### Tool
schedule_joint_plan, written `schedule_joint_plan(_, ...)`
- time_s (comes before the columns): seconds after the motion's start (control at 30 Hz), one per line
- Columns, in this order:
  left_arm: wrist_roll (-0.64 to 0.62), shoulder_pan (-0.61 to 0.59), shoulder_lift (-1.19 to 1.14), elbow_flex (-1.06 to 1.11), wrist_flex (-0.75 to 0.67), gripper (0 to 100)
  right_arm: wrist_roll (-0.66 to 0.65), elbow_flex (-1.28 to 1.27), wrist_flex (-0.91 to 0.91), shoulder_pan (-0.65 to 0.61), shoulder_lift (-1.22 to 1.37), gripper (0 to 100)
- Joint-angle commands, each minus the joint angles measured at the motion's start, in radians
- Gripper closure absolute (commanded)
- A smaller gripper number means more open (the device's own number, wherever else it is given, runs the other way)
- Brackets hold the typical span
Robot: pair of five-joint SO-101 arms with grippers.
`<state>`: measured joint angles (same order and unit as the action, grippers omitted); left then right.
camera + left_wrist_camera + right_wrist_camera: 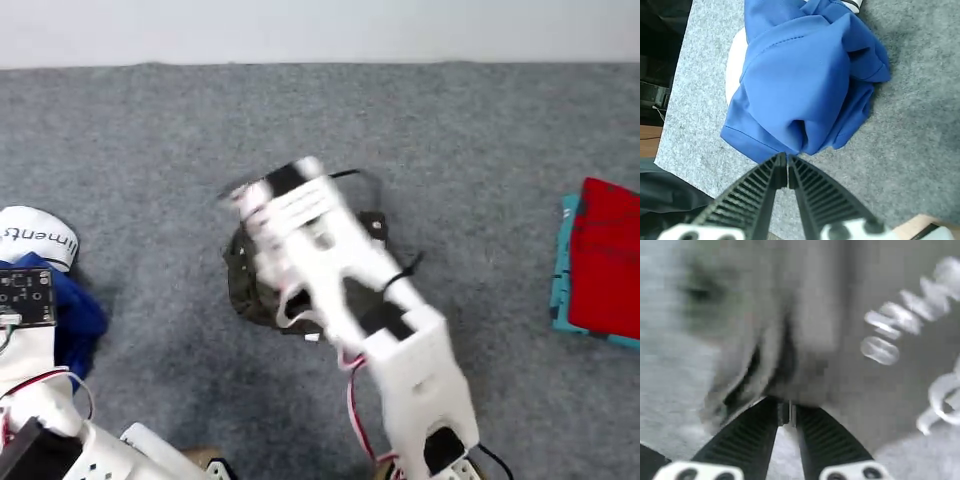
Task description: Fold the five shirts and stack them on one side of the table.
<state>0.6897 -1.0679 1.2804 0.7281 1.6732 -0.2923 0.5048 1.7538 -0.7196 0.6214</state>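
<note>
A dark grey shirt [243, 283] with white print lies bunched at the table's middle, partly under my right arm. My right gripper [785, 416] is shut on a fold of this dark shirt [805, 340]. At the left edge a crumpled blue shirt [82, 322] lies partly on a white shirt [38, 236]. My left gripper [788, 167] is shut, its tips well above the table, short of the blue shirt [800, 85]; the white shirt [733, 65] peeks out beneath. At the right edge a folded red shirt [606, 258] lies on a folded teal one [563, 280].
Grey felt covers the table [480, 150]. Its edge [670, 125] runs close beside the blue and white shirts. Open felt lies between the dark shirt and the folded stack, and along the back.
</note>
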Motion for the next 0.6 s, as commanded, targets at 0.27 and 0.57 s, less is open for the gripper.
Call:
schedule_joint_plan(0.27, -0.009, -0.005, 0.005, -0.004, -0.012, 98, 0.011, 0.245, 0.044, -0.091, -0.105, 98.9)
schedule_joint_plan(0.57, -0.009, -0.005, 0.005, -0.002, -0.012, 98, 0.005, 0.166, 0.041, 0.125, -0.165, 98.9)
